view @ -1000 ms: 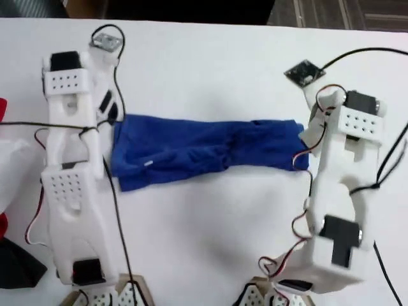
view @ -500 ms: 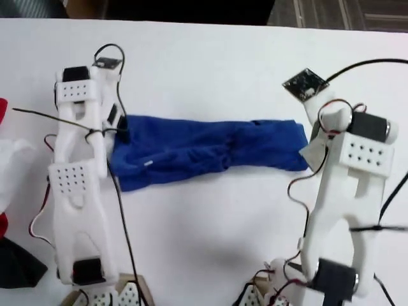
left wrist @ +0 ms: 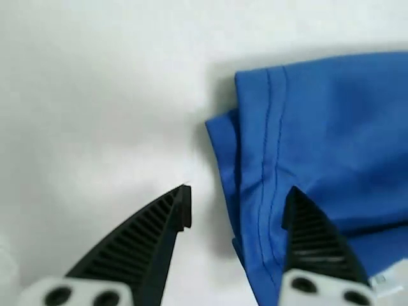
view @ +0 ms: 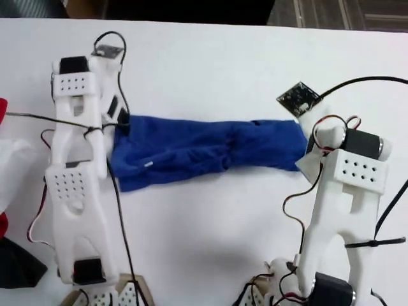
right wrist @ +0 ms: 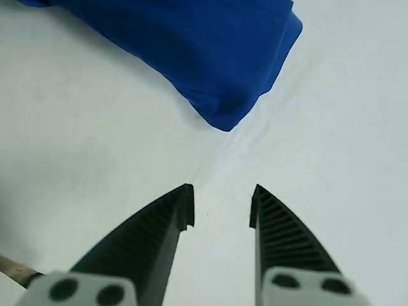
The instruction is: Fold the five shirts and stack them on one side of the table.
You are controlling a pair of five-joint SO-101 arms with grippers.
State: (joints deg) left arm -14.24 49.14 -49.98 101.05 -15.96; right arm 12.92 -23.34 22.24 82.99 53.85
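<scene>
Left gripper stood open, straddling the hemmed left end of the blue shirt. Shirt lay on the table as a long band, axis left-to-right, one end toward each arm. Right gripper hung open just off its right end.

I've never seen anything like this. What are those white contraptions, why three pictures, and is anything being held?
They are robot arms, a left arm and a right arm, side by side at a white table. One picture looks down from a fixed camera above; the other two come from a camera on each arm's wrist, so the black prongs there are that arm's own gripper. A blue shirt, gathered into a long strip, lies between the arms. The left gripper is open at one end, one prong over the hem. The right gripper is open above bare table short of the other end. Nothing is held.
</scene>
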